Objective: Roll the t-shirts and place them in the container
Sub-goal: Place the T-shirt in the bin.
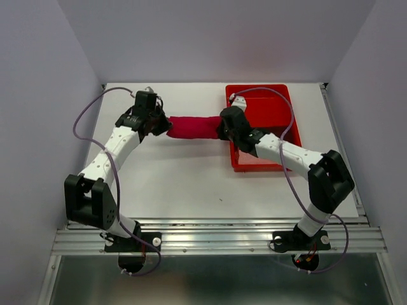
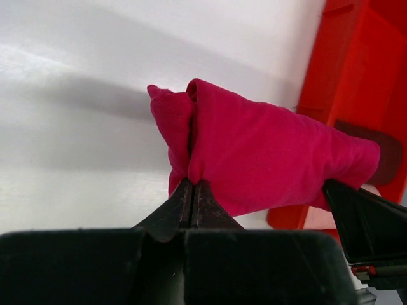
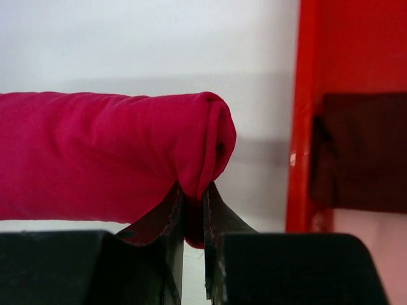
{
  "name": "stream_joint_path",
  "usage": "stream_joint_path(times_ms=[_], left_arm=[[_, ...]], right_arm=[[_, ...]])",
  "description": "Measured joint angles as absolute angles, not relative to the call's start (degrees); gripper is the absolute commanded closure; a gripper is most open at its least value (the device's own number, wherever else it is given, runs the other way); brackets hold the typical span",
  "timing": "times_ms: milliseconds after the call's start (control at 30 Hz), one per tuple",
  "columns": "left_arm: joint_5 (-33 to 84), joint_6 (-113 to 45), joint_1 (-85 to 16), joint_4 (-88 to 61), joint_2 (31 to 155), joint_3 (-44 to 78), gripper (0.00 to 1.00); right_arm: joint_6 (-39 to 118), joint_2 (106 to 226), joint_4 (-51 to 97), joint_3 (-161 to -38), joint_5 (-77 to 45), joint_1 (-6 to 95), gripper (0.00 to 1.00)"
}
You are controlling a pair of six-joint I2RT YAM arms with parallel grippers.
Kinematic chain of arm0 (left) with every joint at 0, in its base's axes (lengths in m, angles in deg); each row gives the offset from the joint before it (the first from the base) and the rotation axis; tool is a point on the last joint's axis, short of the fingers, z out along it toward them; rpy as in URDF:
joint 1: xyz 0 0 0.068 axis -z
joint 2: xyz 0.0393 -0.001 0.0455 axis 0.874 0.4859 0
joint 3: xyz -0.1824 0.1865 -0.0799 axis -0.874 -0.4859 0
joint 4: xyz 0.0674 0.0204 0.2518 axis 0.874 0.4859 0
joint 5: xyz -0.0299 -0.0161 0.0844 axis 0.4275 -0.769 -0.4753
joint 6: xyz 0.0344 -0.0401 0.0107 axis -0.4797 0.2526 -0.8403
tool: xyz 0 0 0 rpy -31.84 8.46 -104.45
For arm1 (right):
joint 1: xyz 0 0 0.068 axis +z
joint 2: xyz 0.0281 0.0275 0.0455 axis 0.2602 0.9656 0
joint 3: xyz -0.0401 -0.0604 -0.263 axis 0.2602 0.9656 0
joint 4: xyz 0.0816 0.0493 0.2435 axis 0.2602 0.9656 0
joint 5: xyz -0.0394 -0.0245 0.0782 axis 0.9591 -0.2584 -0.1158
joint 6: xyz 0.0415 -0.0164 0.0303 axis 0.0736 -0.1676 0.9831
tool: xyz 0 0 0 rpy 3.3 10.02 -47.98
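The left gripper [image 2: 193, 189] is clenched tight on a fold at one end of the crimson t-shirt [image 2: 267, 159]; its two fingers press flat together with the cloth pinched at their tips; the right gripper [image 3: 194, 202] grasps the other end, with a bit of red cloth squeezed between its fingers [image 3: 219, 219].

The shirt is rolled up into a fat sausage; its long way runs left to right above the white table [image 1: 178, 184], from one gripper to the other; the left end points at the left arm and the right end points at the red tray [image 1: 270, 108]; that end sits just beside the tray's left wall, outside the tray.

The roll hangs well above the table; both ends are partly hidden by the fingers; from above, the right gripper covers the right end.

Inside the tray lies a dark maroon t-shirt [image 3: 362, 152]; the tray wall and the picture's edge cut it off; under it is a pale pink patch [image 3: 372, 222], too blurry to make out.
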State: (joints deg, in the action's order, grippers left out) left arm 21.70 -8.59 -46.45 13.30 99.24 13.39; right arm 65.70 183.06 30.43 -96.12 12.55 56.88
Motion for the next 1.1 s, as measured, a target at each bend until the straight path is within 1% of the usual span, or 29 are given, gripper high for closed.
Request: stream_joint_path(times_ms=[167,300,500,667,767,1100], left_arm=[[21.52,-7.91,-41.49,13.32,108.09,25.74,1.00],[20.67,-7.69,-36.66,14.02,117.79,39.49,1.00],[20.43,-7.65,-31.78,15.90,132.81,59.90,1.00],[21.30,-7.69,-30.21,17.25,146.58,77.19,1.00],[23.07,-7.56,-29.90,16.95,151.71,81.02,1.00],[26.05,-7.65,-28.24,11.94,159.23,81.30,1.00]], right_arm=[[61.97,179.52,30.43,-96.86,13.25,49.71,0.99],[59.69,178.01,30.45,-97.45,13.45,43.81,0.99],[56.57,177.94,30.54,-98.50,13.25,35.24,0.99],[54.05,180.17,30.12,-100.49,13.23,29.28,0.99],[52.98,182.03,29.71,-100.93,12.99,27.57,0.99],[49.48,189.97,29.33,-101.23,11.79,23.35,0.99]])
